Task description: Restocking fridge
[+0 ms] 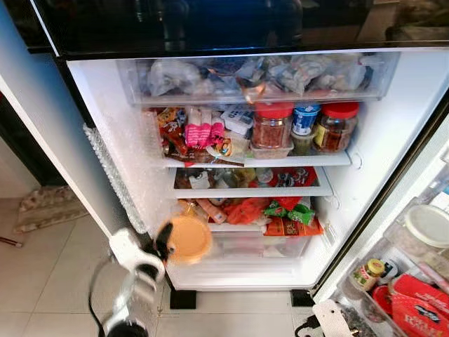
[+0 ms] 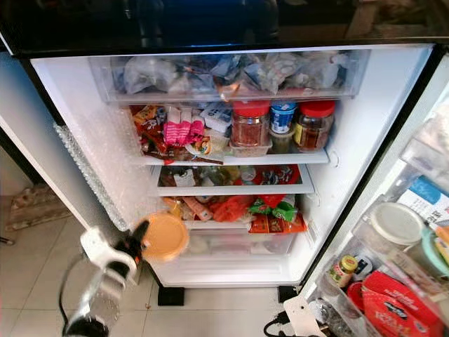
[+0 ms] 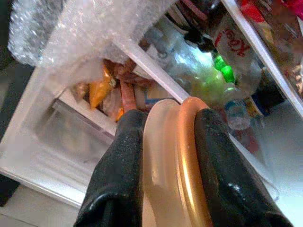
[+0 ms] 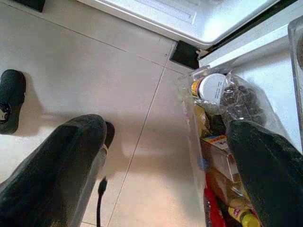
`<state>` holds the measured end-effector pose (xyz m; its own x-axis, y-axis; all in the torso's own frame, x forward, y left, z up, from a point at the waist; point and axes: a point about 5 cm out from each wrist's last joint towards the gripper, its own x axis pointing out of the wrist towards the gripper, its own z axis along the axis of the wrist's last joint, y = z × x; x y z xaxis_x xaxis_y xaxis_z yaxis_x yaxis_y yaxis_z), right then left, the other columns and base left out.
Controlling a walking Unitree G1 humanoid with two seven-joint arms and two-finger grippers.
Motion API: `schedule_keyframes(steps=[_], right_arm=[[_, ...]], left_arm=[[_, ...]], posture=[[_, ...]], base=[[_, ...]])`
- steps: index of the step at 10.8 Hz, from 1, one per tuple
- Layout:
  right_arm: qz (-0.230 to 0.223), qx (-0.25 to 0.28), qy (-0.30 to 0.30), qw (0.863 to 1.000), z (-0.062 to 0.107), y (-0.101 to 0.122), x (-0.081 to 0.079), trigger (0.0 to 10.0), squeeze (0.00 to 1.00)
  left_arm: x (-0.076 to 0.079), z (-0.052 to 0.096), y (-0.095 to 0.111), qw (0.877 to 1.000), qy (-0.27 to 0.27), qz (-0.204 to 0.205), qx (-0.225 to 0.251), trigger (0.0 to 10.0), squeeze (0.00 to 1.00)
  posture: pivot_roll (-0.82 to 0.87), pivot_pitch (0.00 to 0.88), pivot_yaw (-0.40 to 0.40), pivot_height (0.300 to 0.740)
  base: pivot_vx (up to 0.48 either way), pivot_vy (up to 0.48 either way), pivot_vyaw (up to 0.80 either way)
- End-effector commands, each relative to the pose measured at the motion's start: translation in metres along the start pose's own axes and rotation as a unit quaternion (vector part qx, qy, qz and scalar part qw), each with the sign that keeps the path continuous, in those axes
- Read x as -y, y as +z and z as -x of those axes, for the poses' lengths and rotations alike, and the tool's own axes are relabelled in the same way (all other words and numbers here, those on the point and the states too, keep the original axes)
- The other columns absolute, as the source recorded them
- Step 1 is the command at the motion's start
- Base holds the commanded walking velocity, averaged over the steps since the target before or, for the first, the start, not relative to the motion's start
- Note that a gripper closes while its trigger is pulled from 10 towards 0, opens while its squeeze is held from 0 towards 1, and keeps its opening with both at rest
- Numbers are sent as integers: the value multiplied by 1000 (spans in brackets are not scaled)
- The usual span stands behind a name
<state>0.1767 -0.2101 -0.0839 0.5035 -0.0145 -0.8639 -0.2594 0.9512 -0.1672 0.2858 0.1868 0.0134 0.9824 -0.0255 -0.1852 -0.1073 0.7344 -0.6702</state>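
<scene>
The left gripper has its jaws clamped across the rim of an orange-lidded tub at the fridge bottom-left corner; it looks light, stiff, slippery. The right gripper hangs with its jaws wide apart, holding nothing.

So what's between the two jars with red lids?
Between the two red-lidded jars stands a small blue-topped cup, stacked on another little tub, as the left eye view shows.
</scene>
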Motion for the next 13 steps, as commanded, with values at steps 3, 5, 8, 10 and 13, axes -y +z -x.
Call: schedule_keyframes(steps=[3, 5, 8, 10, 13], right_arm=[[-14, -13, 2, 1000, 0, -5, -2, 10000, 0], [-5, -14, 4, 1000, 0, -5, -2, 10000, 0], [-14, -4, 1, 1000, 0, -3, -3, 10000, 0], [-23, -7, -1, 1000, 0, -4, -3, 10000, 0], [-14, -9, 0, 1000, 0, -3, -2, 10000, 0]], left_arm=[[0, 4, 11, 999, -38, -25, -5, 10000, 0], [9, 6, 7, 996, -79, -19, -24, 10000, 0], [13, 6, 6, 995, -94, -17, -34, 10000, 0], [14, 8, 6, 994, -102, -17, -40, 10000, 0], [18, 9, 5, 993, -108, -17, -44, 10000, 0]], posture=[[-107, 0, 31, 740], [-103, 0, 24, 740], [-103, 0, 30, 740], [-103, 0, 29, 740], [-99, 0, 23, 740]], base=[[0, 0, -252], [0, 0, -741], [0, 0, 0], [268, 0, 0], [310, 0, -673]])
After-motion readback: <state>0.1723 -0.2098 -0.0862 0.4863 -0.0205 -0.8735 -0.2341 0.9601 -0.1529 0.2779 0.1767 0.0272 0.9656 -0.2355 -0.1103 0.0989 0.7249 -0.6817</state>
